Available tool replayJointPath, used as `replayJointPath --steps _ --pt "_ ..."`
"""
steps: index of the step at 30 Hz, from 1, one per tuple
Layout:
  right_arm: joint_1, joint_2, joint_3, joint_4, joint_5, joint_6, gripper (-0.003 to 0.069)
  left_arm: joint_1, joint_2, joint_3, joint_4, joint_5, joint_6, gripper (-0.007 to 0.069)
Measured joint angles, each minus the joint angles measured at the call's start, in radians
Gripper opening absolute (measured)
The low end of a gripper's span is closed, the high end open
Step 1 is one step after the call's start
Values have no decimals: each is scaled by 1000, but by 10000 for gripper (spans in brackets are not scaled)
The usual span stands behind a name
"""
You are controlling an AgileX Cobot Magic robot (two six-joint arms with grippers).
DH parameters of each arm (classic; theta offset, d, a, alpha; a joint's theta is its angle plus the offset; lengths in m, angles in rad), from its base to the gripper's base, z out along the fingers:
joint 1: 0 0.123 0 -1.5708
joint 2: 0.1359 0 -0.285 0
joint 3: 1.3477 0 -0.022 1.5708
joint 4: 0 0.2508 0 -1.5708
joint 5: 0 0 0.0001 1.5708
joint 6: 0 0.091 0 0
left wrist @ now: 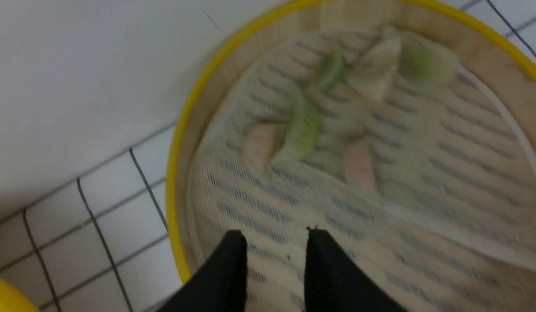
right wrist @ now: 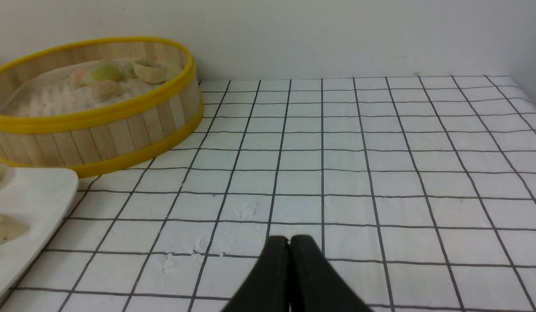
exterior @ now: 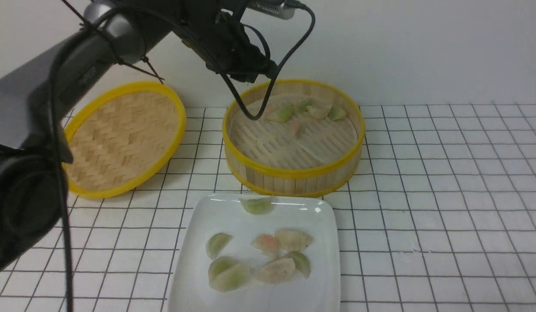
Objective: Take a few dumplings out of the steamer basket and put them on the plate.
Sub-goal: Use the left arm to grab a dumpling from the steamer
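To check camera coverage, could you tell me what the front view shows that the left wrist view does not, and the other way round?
Only the front view shows the plate with several dumplings lying on it, the woven lid beside the steamer, and the left arm. Only the left wrist view shows the left gripper with its fingers apart and nothing between them, above the slatted floor. Both show the steamer basket and the remaining dumplings inside it.
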Motion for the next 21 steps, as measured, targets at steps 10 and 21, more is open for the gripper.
replayJointPath --steps 10,21 --pt "0 0 0 1 1 0 -15 24 307 -204 -217 -113 283 366" --pt "0 0 0 1 1 0 -15 29 398 -213 -259 -239 301 457"
